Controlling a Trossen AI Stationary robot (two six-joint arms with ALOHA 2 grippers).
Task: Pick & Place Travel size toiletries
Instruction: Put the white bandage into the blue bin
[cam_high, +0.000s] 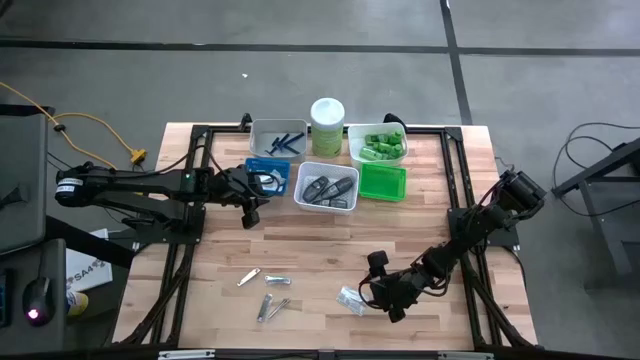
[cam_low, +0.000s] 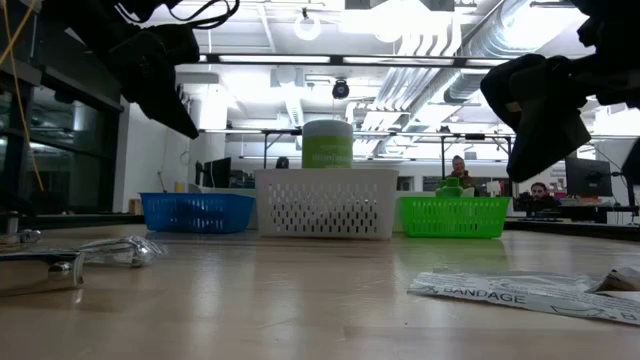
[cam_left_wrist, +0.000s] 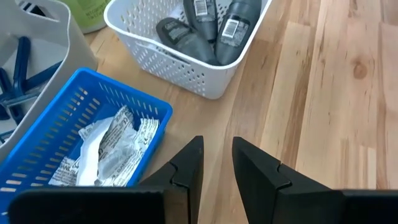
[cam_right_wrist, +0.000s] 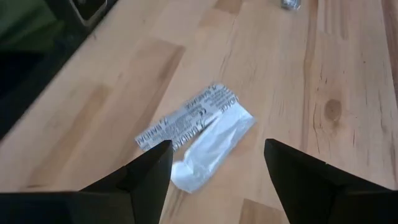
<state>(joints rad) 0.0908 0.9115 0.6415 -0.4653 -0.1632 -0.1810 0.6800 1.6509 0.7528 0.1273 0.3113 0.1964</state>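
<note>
Lying flat on pale wood, crinkled clear bandage packet (cam_right_wrist: 198, 135) between right fingers (cam_right_wrist: 148, 171).

The pale butcher-block wooden table (cam_high: 330, 250) shows a smooth, lightly sheened grain, and at its 5 o'clock lies a crinkled, glossy clear-plastic bandage packet (cam_right_wrist: 198, 134) with printed paper backing. Perforated matt plastic baskets, white (cam_left_wrist: 186, 59) and blue (cam_left_wrist: 74, 118), sit toward 12 o'clock. Shiny silver metal clippers (cam_high: 268, 305) lie near 7 o'clock.

Wooden table (cam_high: 330, 255), blue tray (cam_high: 268, 176), white tray (cam_high: 327, 187), green tray (cam_high: 383, 183), pale-green canister (cam_high: 327, 125), people beyond
</note>
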